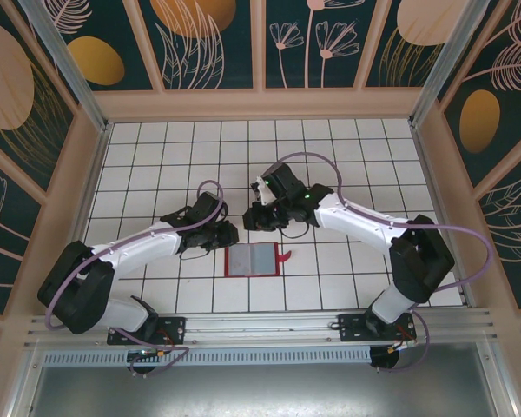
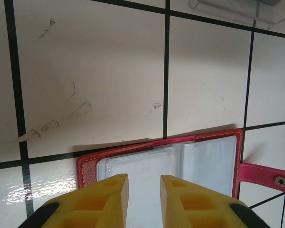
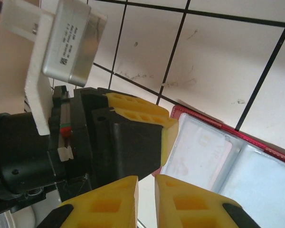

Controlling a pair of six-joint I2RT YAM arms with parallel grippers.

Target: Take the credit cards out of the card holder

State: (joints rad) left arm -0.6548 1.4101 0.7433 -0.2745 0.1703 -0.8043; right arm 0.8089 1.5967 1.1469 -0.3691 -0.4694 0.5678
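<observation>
The red card holder [image 1: 253, 260] lies open by the bench's [image 1: 156, 148] near edge, long axis along that edge. My left jaws, narrowly parted and empty, sit over its left page. My right jaws, equally narrow, hover just past its far edge.

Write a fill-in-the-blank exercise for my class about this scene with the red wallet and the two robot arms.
1. The small red folding wallet lies ___ on the table, card pockets facing up.
2. The white tiled table has ___ grid lines.
3. In the top view, the wallet's little red closure tab sticks out on its ___ side.
4. Both arms' jaws are coloured ___.
Missing words: open; black; right; yellow.
</observation>
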